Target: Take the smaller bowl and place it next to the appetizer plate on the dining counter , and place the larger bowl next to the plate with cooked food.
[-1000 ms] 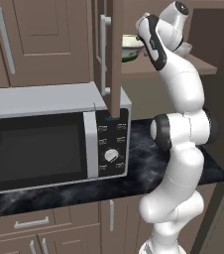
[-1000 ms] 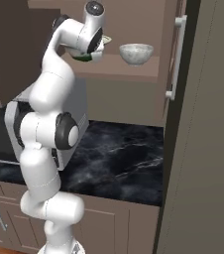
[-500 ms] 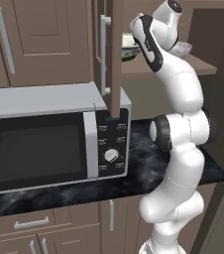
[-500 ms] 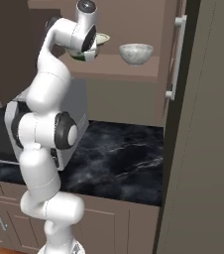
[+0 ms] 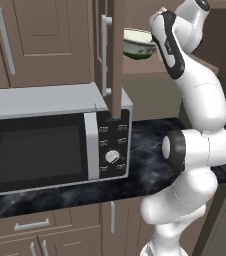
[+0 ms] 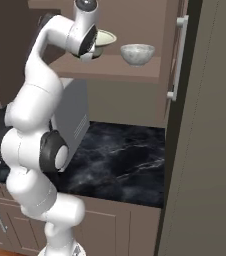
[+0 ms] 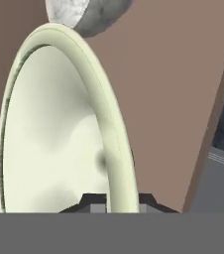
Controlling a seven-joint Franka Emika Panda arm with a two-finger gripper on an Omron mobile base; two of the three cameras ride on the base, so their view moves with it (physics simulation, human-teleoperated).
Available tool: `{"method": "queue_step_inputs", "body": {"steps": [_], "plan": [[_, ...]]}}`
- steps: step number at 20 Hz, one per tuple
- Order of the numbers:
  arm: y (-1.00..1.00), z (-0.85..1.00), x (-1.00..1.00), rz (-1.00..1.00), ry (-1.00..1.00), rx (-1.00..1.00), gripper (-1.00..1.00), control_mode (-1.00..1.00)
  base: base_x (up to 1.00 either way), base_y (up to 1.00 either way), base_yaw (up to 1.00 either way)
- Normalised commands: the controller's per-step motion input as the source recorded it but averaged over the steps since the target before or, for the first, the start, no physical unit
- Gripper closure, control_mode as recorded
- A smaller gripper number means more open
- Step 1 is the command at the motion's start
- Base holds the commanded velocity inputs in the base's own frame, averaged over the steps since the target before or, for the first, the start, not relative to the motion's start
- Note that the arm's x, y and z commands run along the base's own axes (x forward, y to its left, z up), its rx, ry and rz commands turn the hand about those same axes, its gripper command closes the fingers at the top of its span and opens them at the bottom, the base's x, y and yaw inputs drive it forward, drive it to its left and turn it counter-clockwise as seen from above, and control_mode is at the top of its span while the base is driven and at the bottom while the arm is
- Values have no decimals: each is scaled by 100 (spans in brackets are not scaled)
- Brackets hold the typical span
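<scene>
hand view: large bowl (image 7: 64, 134) rim sits between the fingers (image 7: 115, 201), gripped
small bowl (image 6: 137, 54): on cabinet shelf (image 6: 110, 67), just beside large bowl
microwave (image 5: 50, 137): on surface (image 6: 120, 160) below

Cream larger bowl (image 7: 59, 139), mottled grey smaller bowl (image 6: 137, 54)

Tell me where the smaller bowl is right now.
The smaller bowl sits on the open cabinet shelf above the counter, to the right of the larger bowl in the right base view.
</scene>
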Motion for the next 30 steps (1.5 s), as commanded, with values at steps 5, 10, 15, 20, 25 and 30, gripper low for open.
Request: {"method": "queue_step_inputs", "body": {"steps": [5, 10, 15, 20, 25, 30], "plan": [[-47, 8, -100, -3, -6, 10, 100, -100, 0, 0, 0], [-24, 11, -100, -2, 3, 0, 100, -100, 0, 0, 0], [0, -3, -100, 0, 24, -19, 100, -100, 0, 0, 0], [-4, -36, -100, 0, -6, -15, 100, -100, 0, 0, 0], [29, -34, -100, 0, -12, -5, 100, -100, 0, 0, 0], [19, -15, -97, 0, -3, 1, 100, -100, 0, 0, 0]]}}
